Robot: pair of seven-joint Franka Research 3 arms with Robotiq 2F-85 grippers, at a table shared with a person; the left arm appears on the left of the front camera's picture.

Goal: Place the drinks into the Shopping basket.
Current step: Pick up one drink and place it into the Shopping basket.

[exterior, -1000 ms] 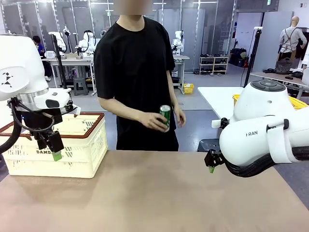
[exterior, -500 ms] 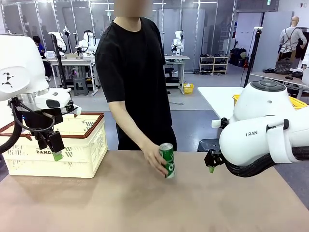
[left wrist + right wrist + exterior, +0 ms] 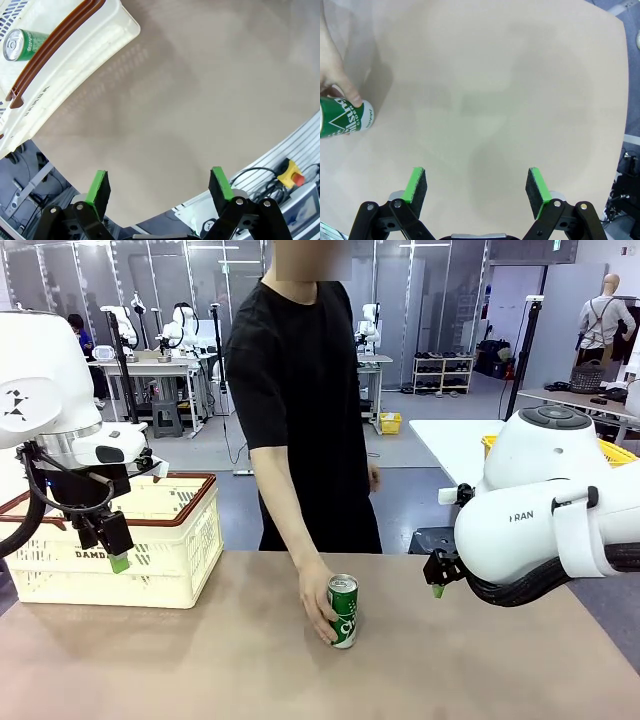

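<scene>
We are observing person's hand (image 3: 318,612) holding green can (image 3: 343,611) on bench (image 3: 200,670), mid-span between arms. Another can (image 3: 22,44) lying in Shopping basket (image 3: 150,570). Left gripper (image 3: 160,187), right gripper (image 3: 477,190): jaws spread, empty. Handover step; we are judging next move: right gripper reaching for can once hand clears.

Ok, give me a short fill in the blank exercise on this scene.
The person's hand holds a ____ can on the table.
A second can sits inside the Shopping ____.
The left gripper and the right gripper are both ____.
Missing words: green, basket, open.
</scene>
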